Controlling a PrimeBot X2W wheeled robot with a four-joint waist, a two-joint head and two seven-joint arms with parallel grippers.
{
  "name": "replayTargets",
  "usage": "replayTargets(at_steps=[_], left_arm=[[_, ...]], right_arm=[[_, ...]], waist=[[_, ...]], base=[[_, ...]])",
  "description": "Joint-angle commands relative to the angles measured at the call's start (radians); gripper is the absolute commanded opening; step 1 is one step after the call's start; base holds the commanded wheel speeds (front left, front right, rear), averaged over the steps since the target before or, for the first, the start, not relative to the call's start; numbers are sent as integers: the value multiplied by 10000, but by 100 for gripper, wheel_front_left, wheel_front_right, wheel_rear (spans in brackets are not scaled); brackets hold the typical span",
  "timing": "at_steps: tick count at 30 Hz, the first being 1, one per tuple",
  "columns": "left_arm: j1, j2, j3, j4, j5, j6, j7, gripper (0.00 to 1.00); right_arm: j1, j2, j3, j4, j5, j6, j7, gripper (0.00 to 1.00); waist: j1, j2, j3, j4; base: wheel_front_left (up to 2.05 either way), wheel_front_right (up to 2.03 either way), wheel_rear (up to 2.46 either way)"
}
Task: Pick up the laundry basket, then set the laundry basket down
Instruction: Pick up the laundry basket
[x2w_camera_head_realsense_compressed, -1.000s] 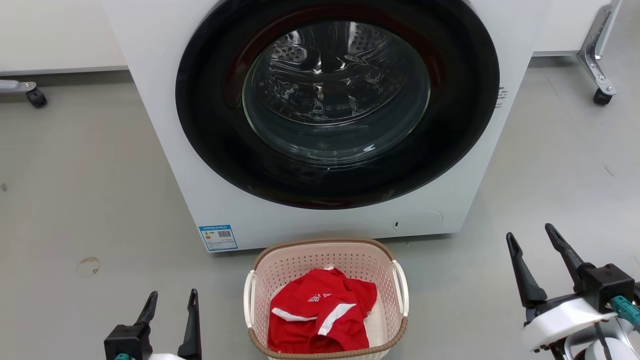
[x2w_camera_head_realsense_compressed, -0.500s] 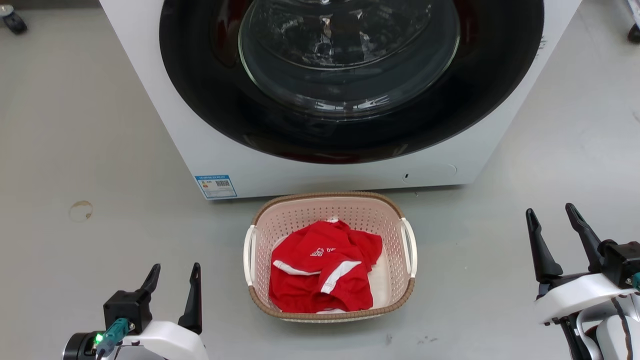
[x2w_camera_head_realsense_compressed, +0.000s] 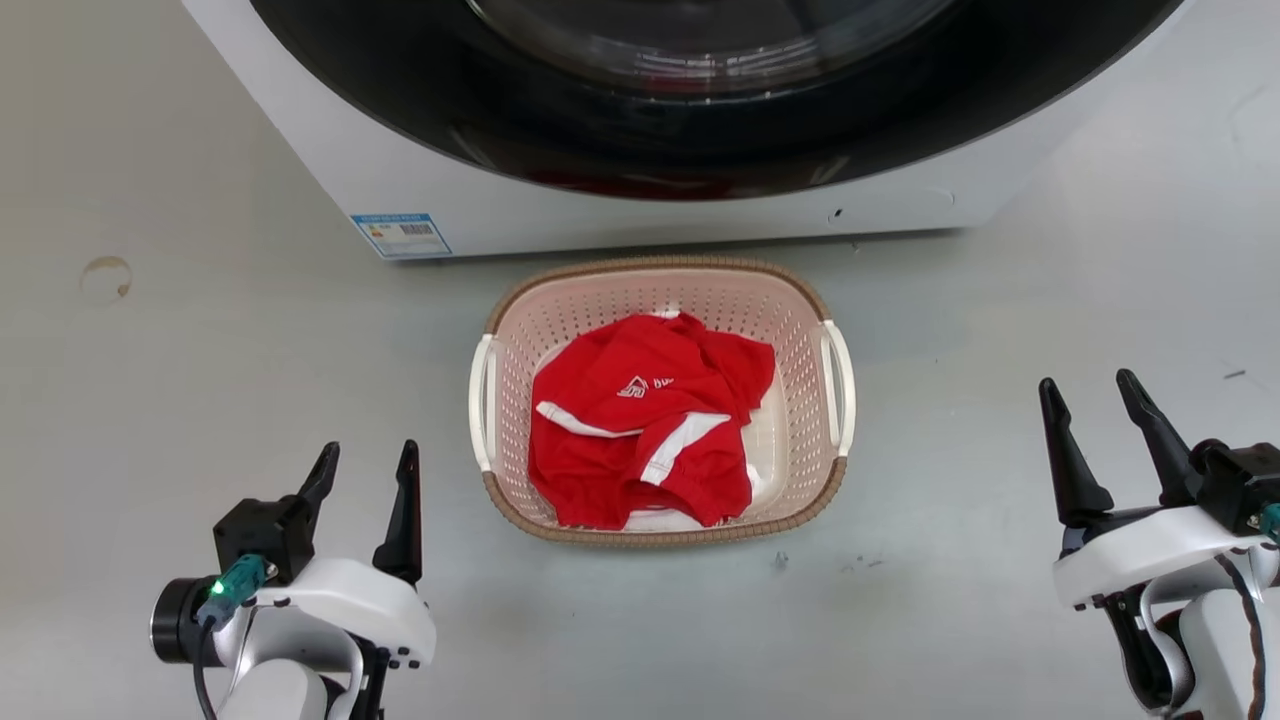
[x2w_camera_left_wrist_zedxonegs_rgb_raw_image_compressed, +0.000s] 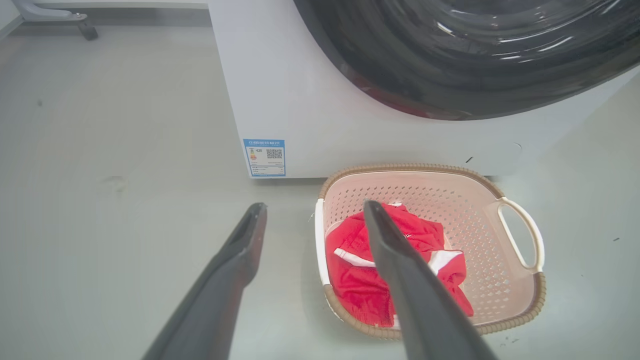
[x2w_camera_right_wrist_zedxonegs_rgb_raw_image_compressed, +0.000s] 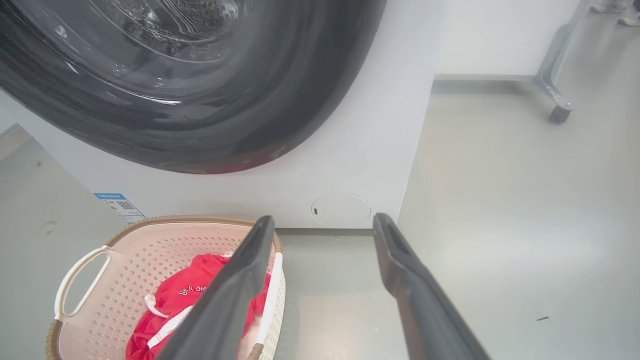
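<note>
1. As the head camera has tilted down since the earlier frame, the washer (x2w_camera_head_realsense_compressed: 600, 215) is cropped at 12 o'clock and the laundry basket (x2w_camera_head_realsense_compressed: 600, 305) shows nearer centre, unmoved on the floor.
2. Grey floor (x2w_camera_head_realsense_compressed: 200, 400), smooth, with a ring stain (x2w_camera_head_realsense_compressed: 105, 278) at 10 o'clock.
3. Holding a red garment (x2w_camera_head_realsense_compressed: 640, 420), the basket stands just before the washer, at 3 o'clock of the left gripper (x2w_camera_head_realsense_compressed: 369, 450) and 9 o'clock of the right gripper (x2w_camera_head_realsense_compressed: 1086, 382), apart from both; each gripper's fingers are spread wide, empty.

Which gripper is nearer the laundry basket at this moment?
Left. The left gripper sits open just off the laundry basket beside its left handle; the right gripper, also open, stands farther out past the right handle. Neither touches it.
</note>
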Motion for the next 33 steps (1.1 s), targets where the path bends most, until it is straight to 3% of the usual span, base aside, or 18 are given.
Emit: replayTargets(at_steps=[1, 19, 33], left_arm=[[-411, 113, 286, -83, -68, -85, -158, 100], [-4000, -439, -366, 3727, -431, -1716, -1362, 100], [-5864, -629, -1488, 5763, -1045, -1958, -1627, 100]], right_arm=[[-286, -202, 220, -170, 48, 44, -136, 100], [-2218, -202, 847, 917, 908, 44, -136, 100], [-3355, -202, 1986, 1931, 1747, 44, -136, 100]], waist=[[0, 0, 671, 16], [0, 0, 3704, 481], [0, 0, 4648, 681]], base=[[0, 0, 0], [0, 0, 0], [0, 0, 0]])
